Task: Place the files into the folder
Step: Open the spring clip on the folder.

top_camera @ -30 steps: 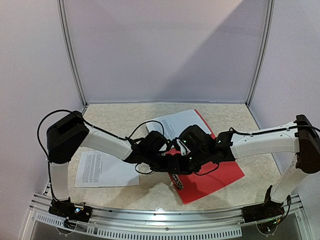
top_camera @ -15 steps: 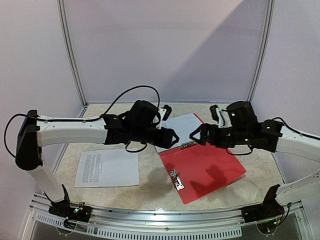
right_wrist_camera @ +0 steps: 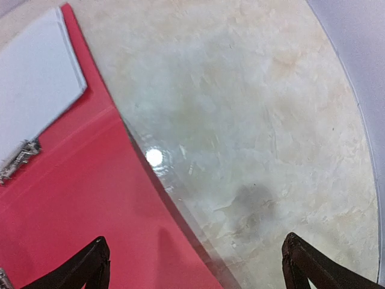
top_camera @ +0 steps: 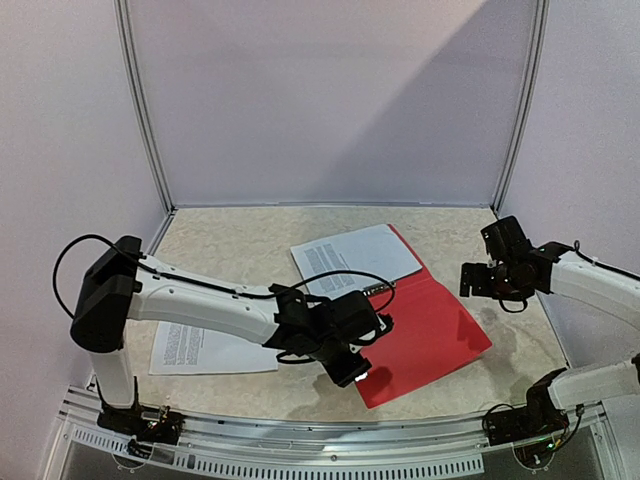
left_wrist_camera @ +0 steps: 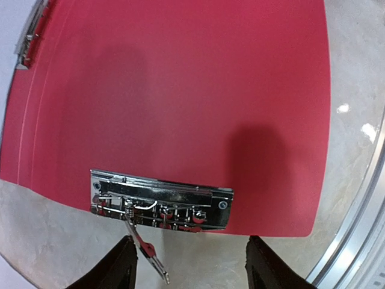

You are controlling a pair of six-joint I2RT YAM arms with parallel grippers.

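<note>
The red folder (top_camera: 435, 330) lies open on the table. One of the files (top_camera: 355, 255), a white printed sheet, rests on its far half; another sheet (top_camera: 215, 345) lies on the table to the left. My left gripper (top_camera: 360, 376) hovers at the folder's near-left corner, open and holding nothing. In the left wrist view the folder (left_wrist_camera: 180, 90) shows a metal clip (left_wrist_camera: 159, 208) with its lever (left_wrist_camera: 147, 256) raised, just ahead of the left gripper (left_wrist_camera: 192, 274). My right gripper (top_camera: 468, 282) hangs open above the folder's right edge (right_wrist_camera: 60, 211), and the right gripper (right_wrist_camera: 198, 271) holds nothing.
A second small clip (top_camera: 378, 290) sits by the sheet's near edge on the folder. The marbled tabletop (right_wrist_camera: 258, 120) is walled on three sides. A metal rail (top_camera: 330, 435) runs along the near edge.
Both grippers have opened. The left arm rose off the folder, then came down to its near-left clip. The right arm has pulled back to the right side.
</note>
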